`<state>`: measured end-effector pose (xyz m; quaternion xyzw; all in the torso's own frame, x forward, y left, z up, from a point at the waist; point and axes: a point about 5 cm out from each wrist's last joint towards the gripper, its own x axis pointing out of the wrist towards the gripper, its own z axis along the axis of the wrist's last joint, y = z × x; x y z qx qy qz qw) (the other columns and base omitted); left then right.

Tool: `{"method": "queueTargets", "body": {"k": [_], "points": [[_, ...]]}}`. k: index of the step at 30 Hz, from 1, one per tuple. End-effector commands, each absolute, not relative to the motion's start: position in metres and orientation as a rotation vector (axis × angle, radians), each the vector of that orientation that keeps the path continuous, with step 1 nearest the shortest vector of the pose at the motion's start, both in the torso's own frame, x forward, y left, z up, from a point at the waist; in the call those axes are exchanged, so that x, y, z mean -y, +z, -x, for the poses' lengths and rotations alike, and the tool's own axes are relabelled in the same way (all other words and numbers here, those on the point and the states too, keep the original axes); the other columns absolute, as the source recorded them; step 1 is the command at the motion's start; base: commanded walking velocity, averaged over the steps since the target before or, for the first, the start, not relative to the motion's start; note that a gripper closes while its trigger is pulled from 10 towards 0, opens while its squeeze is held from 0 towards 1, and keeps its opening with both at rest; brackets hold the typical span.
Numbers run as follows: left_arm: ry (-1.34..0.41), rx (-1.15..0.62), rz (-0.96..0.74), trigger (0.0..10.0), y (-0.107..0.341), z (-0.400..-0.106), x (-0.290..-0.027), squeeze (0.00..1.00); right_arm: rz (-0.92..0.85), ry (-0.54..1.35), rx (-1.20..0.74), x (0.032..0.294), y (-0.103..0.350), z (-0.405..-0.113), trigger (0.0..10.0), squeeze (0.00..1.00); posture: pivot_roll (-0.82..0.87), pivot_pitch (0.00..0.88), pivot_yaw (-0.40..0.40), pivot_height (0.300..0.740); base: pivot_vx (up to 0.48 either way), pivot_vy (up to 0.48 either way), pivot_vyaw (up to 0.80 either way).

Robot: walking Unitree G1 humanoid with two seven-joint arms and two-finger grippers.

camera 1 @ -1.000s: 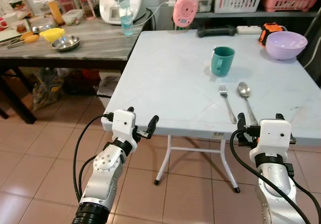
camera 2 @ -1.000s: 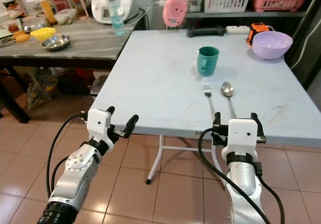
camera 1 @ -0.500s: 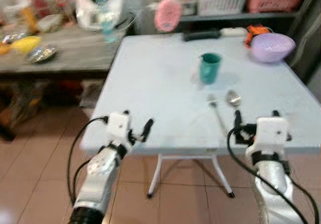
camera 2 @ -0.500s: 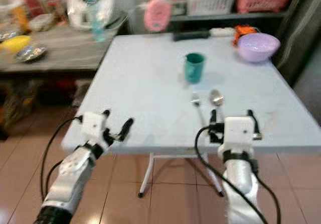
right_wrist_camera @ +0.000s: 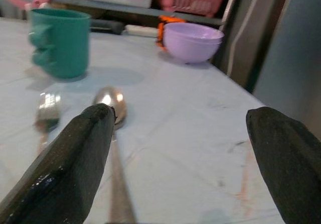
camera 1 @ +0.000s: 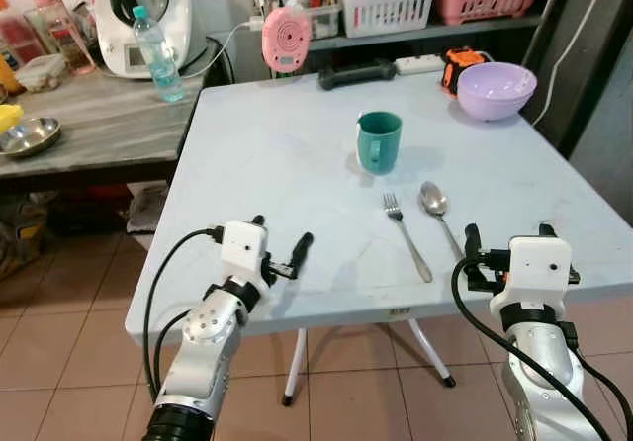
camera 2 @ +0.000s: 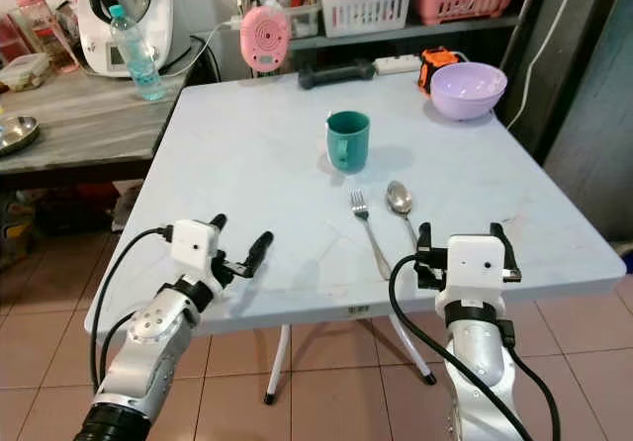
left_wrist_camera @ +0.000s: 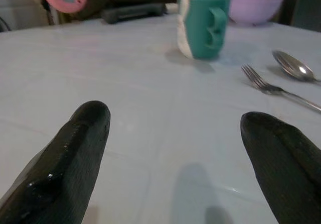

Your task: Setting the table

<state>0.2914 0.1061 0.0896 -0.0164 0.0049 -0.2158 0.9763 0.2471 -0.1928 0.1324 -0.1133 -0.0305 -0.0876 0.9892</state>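
Fork [camera 1: 406,235] and spoon [camera 1: 436,211] side by side on pale desk [camera 1: 277,154], just nearer than green mug [camera 1: 379,141]. Lilac bowl [camera 1: 496,90] at far right corner, well apart from cutlery. Left pincer [camera 1: 280,247] raised over near edge, fingers spread, empty. Right pincer [camera 1: 507,244] at near right edge beside spoon handle, fingers likewise apart, gripping nothing. Pink fan [camera 1: 286,40] and black dumbbell [camera 1: 356,72] along far edge; water bottle [camera 1: 158,54] on neighbouring grey counter [camera 1: 89,130].
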Motion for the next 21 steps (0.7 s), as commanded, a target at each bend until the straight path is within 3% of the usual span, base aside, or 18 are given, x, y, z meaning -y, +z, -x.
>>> {"method": "queueTargets", "body": {"k": [1,9,21], "points": [[-0.421,-0.027,0.009,10.0,0.088,-0.289,-0.115,0.0,0.215,-0.135,0.042,0.186,0.129,-0.248,10.0,0.0,-0.19,0.033,0.091,0.74,0.0,0.0,0.0],[-0.418,-0.075,-0.056,10.0,0.076,-0.269,-0.144,0.0,0.192,-0.013,0.032,0.165,0.126,-0.251,10.0,0.0,-0.18,0.044,0.099,0.74,0.0,0.0,0.0],[-0.631,-0.093,-0.064,10.0,0.08,-0.261,-0.135,0.0,0.079,0.033,-0.068,0.156,0.122,-0.27,10.0,0.0,-0.17,0.065,0.101,0.74,0.0,0.0,0.0]]}}
